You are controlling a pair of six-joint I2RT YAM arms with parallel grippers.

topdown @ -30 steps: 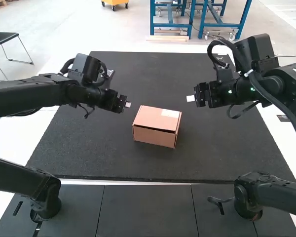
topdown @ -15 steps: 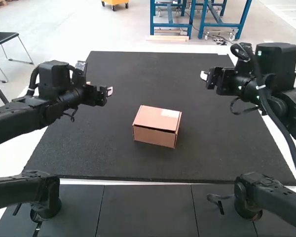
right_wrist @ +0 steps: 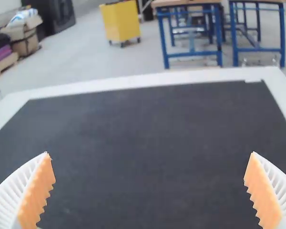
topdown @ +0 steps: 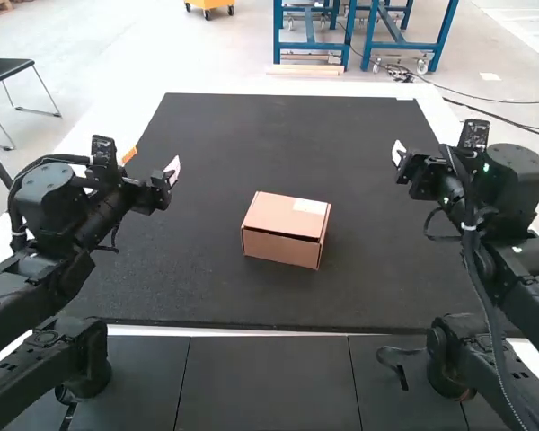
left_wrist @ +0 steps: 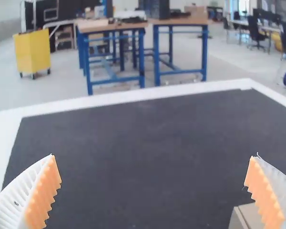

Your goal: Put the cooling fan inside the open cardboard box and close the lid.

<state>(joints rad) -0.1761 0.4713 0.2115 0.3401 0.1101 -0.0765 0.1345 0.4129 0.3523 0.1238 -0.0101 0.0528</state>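
At the middle of the black mat (topdown: 251,135) sits the cardboard box (topdown: 286,230) with its lid down flat, and both arms have pulled back from it to the sides, so I think the cooling fan is inside and the job is done. The left gripper (left_wrist: 152,160) and the right gripper (right_wrist: 148,157) are spread wide, holding nothing. The high view shows the whole box, while the wrist views show the orange pads (left_wrist: 40,195) up close, the left one with just a box corner.

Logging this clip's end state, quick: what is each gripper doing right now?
Left gripper: open, holding nothing.
Right gripper: open, holding nothing.
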